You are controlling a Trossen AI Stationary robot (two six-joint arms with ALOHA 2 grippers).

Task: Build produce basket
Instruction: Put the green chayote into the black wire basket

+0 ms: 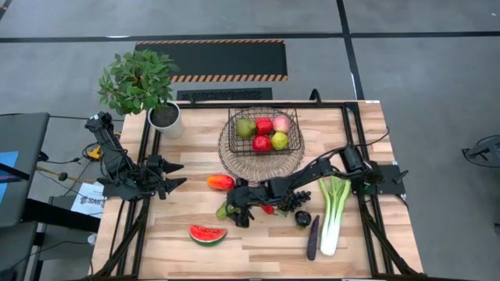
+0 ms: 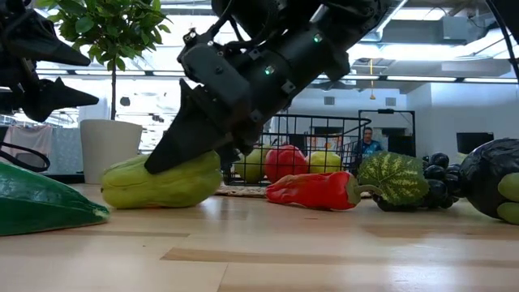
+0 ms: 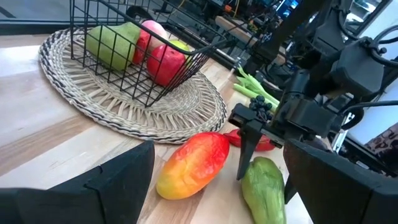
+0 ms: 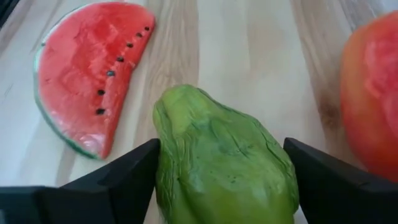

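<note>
Basket (image 1: 258, 129): dark wire, upright on my table, holding pears, apples, a peach.
Green pear (image 4: 224, 168): lying between my right gripper's (image 4: 221, 177) spread fingers.

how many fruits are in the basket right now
5 show in the basket: a green pear at its left, a red apple, a peach, a second red apple, a yellow-green one. More may be hidden.

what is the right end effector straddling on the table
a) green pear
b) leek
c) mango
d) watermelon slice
a: the right end effector has a finger on each side of the green pear, with the watermelon slice and mango lying off to either side.
</note>
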